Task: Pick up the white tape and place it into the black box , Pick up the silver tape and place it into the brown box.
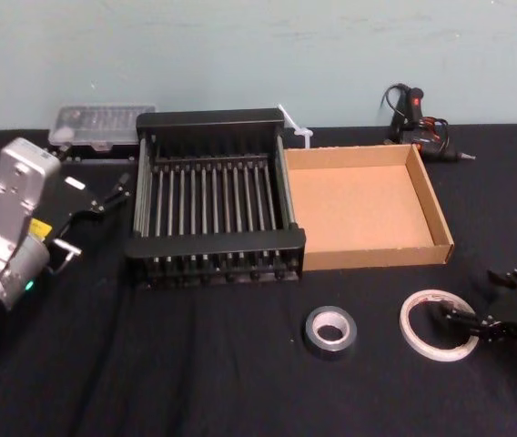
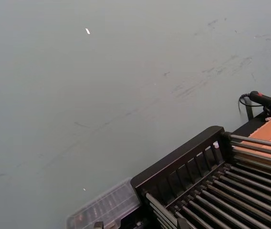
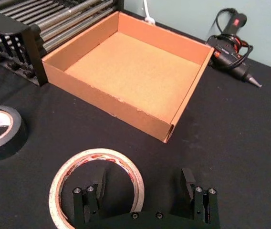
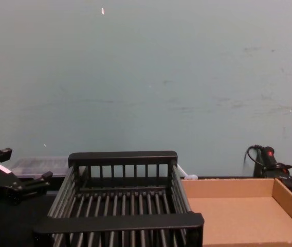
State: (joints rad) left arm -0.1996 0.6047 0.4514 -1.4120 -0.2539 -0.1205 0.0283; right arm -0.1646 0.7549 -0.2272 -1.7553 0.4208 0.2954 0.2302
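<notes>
The white tape (image 1: pixel 420 331) (image 3: pixel 95 155) lies flat on the black cloth at the front right. My right gripper (image 1: pixel 479 299) (image 3: pixel 142 186) is low over it and open, with one finger above the ring's opening and the other out past its wall. The silver tape (image 1: pixel 330 330) (image 3: pixel 16 136) lies flat to its left, untouched. Behind them, side by side, stand the black box (image 1: pixel 213 241) (image 3: pixel 11 33) (image 4: pixel 123 221) and the brown box (image 1: pixel 377 255) (image 3: pixel 102 98) (image 4: pixel 228 195). My left gripper (image 1: pixel 108 194) (image 4: pixel 20 167) hangs open beside the black box's left side, holding nothing.
A glue gun (image 1: pixel 418 127) (image 3: pixel 231 45) with its cable lies behind the brown box. A clear plastic case (image 1: pixel 99 127) (image 2: pixel 107 210) sits behind the black box's left corner. A pale wall closes off the table's far edge.
</notes>
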